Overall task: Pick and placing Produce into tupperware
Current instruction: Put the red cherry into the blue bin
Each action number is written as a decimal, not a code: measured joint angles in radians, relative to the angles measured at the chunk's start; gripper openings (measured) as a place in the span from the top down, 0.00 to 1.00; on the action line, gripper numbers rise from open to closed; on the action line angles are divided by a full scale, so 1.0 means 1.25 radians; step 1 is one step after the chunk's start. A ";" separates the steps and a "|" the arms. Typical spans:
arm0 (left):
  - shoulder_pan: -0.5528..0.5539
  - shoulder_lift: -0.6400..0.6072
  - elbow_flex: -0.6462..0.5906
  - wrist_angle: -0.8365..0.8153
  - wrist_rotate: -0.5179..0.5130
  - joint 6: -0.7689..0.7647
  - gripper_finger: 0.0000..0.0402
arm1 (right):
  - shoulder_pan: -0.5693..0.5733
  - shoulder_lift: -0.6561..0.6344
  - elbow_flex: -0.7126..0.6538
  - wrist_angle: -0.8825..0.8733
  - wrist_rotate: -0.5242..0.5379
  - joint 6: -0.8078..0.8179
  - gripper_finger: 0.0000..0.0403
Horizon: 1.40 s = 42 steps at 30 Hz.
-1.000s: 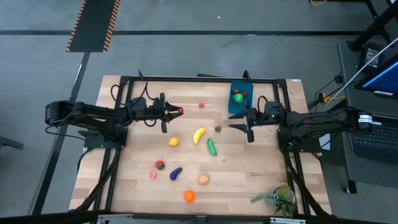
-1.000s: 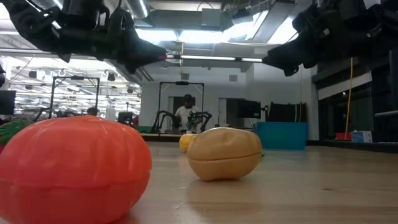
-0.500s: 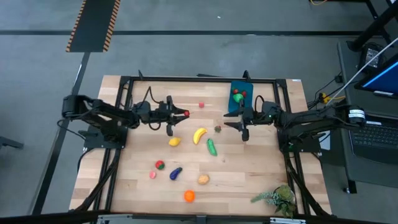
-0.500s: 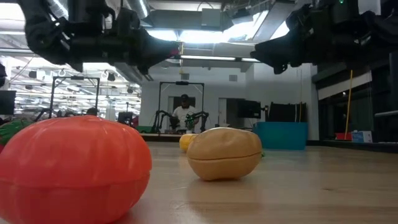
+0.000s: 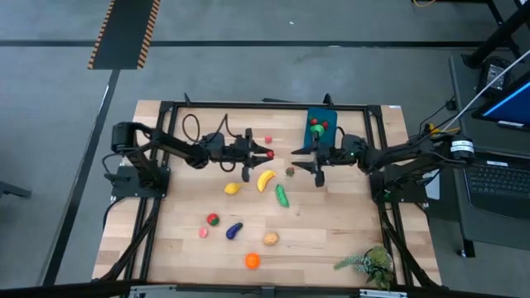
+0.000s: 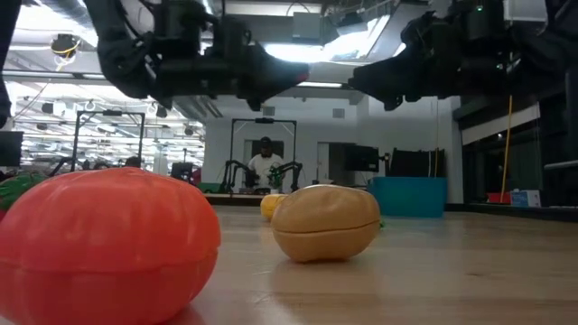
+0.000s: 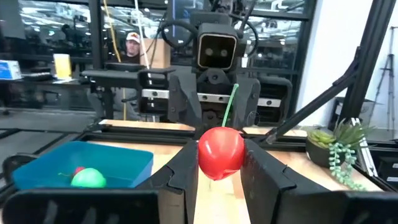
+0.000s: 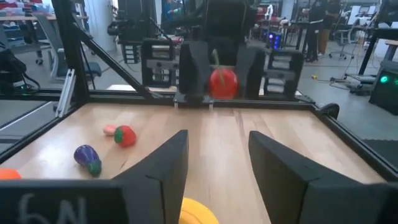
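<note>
My left gripper [image 5: 263, 155] hovers over the table's middle, shut on a red round fruit [image 7: 220, 151] with a green stem. My right gripper [image 5: 298, 159] faces it from the right, open and holding nothing, just in front of the blue tupperware [image 5: 319, 128]. The tupperware stands near the far edge and holds a green piece [image 5: 317, 130] and two red ones. On the wood lie a banana [image 5: 265, 180], a cucumber [image 5: 281, 195], a lemon [image 5: 233, 189], an eggplant [image 5: 234, 231], a potato [image 5: 271, 238], an orange [image 5: 252, 261] and a strawberry [image 5: 212, 219]. My left gripper pinches the red fruit's round body [image 7: 205, 155] between its two fingers [image 7: 183, 177], one on each flank. The fingers lie level and point toward the table's right. The fruit is lifted clear of the table, its green stem [image 7: 229, 106] sticking out beyond the fingers.
A leafy plant sprig [image 5: 368, 263] lies at the near right corner. A small red piece [image 5: 268, 140] and a small dark piece [image 5: 290, 171] sit near the grippers. A black metal frame [image 5: 248, 105] runs around the table. A person sits in the room behind [image 6: 265, 162].
My left gripper has carried the red fruit toward the table's right, nearing the tupperware, still shut on it. My right gripper has moved a little toward the table's left and far edge, staying open. The two grippers now face each other closely.
</note>
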 joint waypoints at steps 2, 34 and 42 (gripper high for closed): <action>0.000 0.018 0.015 -0.002 0.015 -0.001 0.78 | 0.000 0.007 0.012 0.001 0.000 -0.007 0.58; -0.005 0.052 0.069 -0.062 0.031 0.000 0.78 | 0.000 0.086 0.095 0.013 -0.020 -0.021 0.65; -0.005 0.052 0.069 -0.073 0.031 0.003 0.78 | 0.000 0.086 0.095 0.012 -0.022 -0.021 0.88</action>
